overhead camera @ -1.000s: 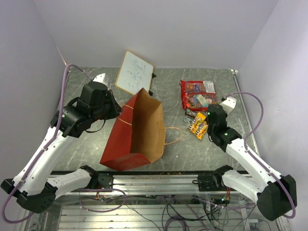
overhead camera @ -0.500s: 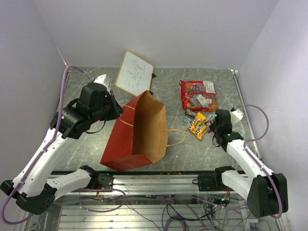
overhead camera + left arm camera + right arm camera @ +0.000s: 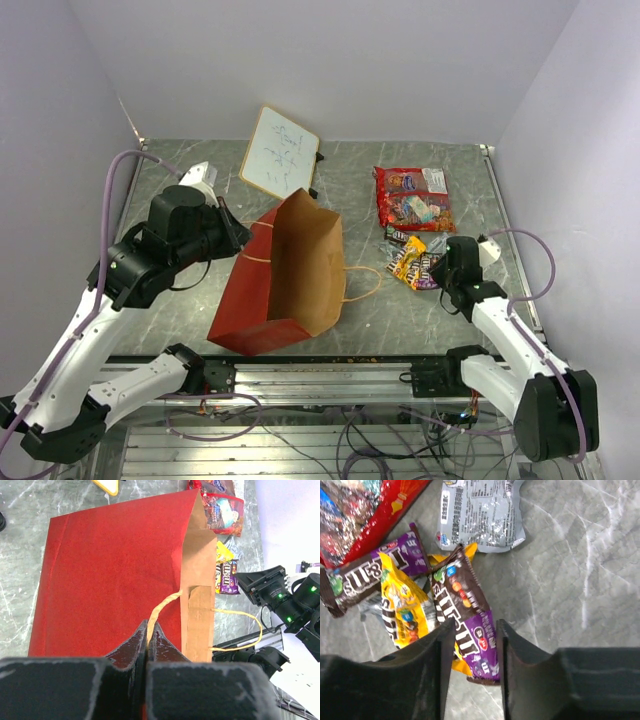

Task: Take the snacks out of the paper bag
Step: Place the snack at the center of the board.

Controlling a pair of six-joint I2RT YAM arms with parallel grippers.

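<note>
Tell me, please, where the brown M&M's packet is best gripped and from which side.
Grip the brown M&M's packet across its narrow width at its purple crimped end, straight down from above. It lies flat, partly over the yellow packet, with both long edges uncovered. The right gripper has its open fingers either side of that end, so lowering and closing should do.

The scene is being lit brightly and evenly from above. Only faint, soft shadows are being cast beside the paper bag [image 3: 298, 262] on the grey table [image 3: 370, 170]. Small glints are being thrown off the shiny packets [image 3: 480, 515] in the right wrist view. At close range the right gripper is being rendered blurred, while the packets beyond it are being kept sharp.
</note>
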